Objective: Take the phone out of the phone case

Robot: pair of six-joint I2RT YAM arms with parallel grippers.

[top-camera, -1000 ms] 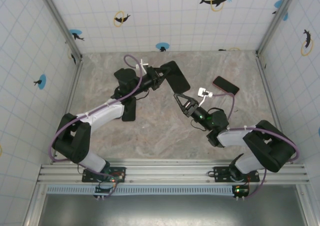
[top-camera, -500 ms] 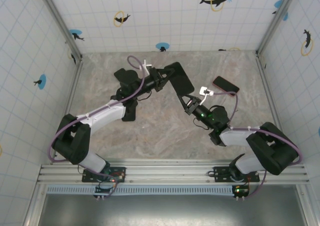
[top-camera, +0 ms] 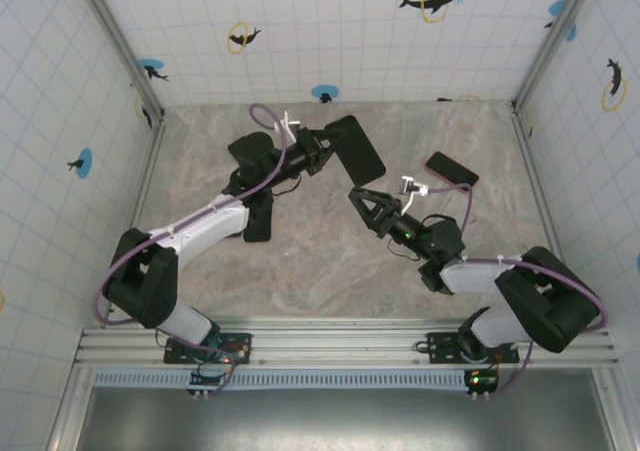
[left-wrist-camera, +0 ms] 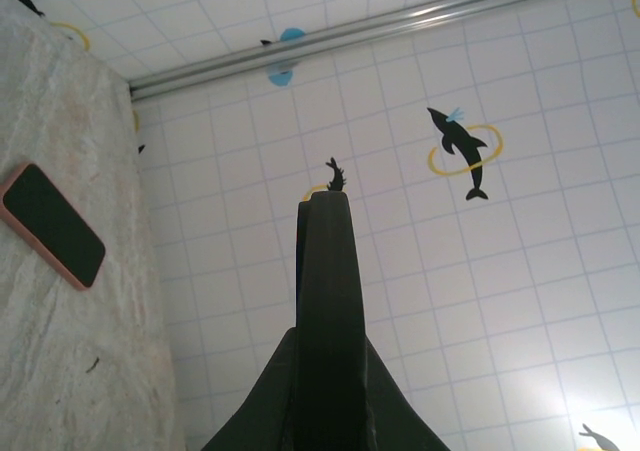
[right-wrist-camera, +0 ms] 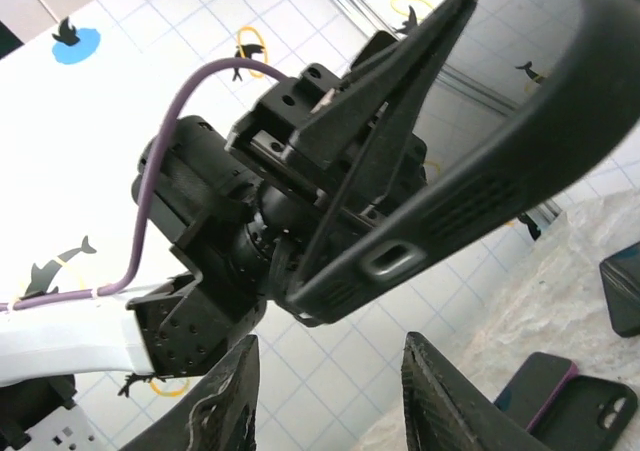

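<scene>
1. Broadly, the marbled table (top-camera: 300, 261) is the biggest thing here, and the work is going on in the air above its middle.
2. The cased phone (top-camera: 358, 149) is held up off the table and tilted. The right wrist camera sees it (right-wrist-camera: 470, 201) nearly edge-on. It looks light and stiff, with a glossy, probably slippery and breakable front. The black shell looks rubbery and should flex at its corners.
3. A second phone in a pink case (top-camera: 452, 169) lies flat on the table, well off to the right and touching nothing.
4. The left gripper (top-camera: 328, 152) is clamped tight on one end of the cased phone and carries it alone.
5. The right gripper (top-camera: 362, 199) sits just below the free end. Its fingers (right-wrist-camera: 225, 401) are spread with nothing between them.
6. The charging port (right-wrist-camera: 395, 261) marks the thin rim. The best hold is probably the shell's lip at a free corner, peeled back. Squeezing both faces would likely pin the phone inside.
</scene>
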